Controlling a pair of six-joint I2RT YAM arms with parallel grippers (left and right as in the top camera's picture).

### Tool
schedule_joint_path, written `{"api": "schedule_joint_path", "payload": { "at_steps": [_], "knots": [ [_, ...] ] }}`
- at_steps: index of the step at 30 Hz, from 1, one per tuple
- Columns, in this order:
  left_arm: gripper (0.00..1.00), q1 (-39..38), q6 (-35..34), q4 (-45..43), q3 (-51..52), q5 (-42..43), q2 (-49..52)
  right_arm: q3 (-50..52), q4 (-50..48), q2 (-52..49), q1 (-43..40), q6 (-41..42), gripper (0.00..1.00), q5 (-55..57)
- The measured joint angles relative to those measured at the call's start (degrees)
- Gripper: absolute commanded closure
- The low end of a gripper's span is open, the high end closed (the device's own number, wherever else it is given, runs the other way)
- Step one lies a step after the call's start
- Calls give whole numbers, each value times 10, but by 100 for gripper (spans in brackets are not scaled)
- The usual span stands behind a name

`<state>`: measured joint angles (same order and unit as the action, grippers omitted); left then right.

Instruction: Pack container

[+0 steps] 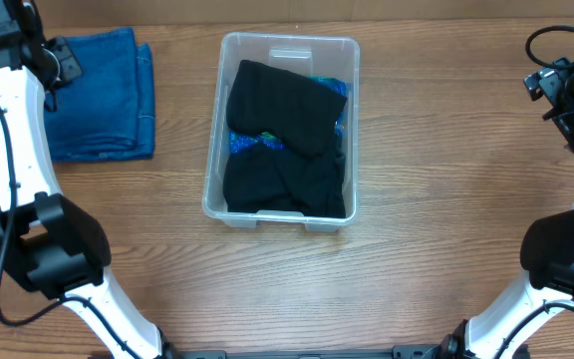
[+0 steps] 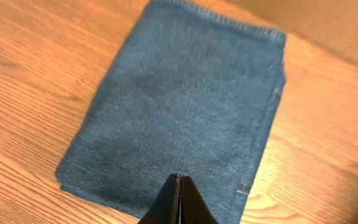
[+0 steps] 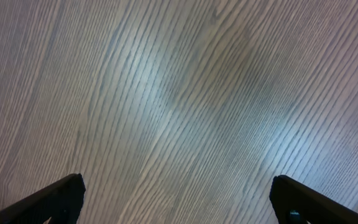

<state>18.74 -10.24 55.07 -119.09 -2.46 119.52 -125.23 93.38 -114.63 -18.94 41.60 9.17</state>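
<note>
The clear plastic container [image 1: 216,150] stands at the middle of the table. It holds black folded garments [image 1: 285,145] with a bit of bright blue cloth [image 1: 241,142] showing under them. A folded blue denim piece [image 1: 98,95] lies flat at the far left; it fills the left wrist view [image 2: 185,106]. My left gripper [image 2: 179,180] is shut and empty, above the denim. My right gripper [image 3: 176,193] is open and empty over bare wood at the far right [image 1: 566,100].
The wooden table top [image 1: 446,150] surrounds the container. The arm bases stand at the front left [image 1: 48,249] and front right [image 1: 566,254].
</note>
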Motion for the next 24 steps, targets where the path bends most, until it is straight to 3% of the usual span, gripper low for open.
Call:
{"api": "schedule_joint_path", "payload": {
  "at_steps": [7,16,24],
  "knots": [
    [96,0,2,57,11,-4,137,0,0,0,0,0,0,0],
    [96,0,2,164,25,-3,141,0,0,0,0,0,0,0],
    [96,0,-1,181,82,16,141,0,-2,0,0,0,0,0]
  ]
}}
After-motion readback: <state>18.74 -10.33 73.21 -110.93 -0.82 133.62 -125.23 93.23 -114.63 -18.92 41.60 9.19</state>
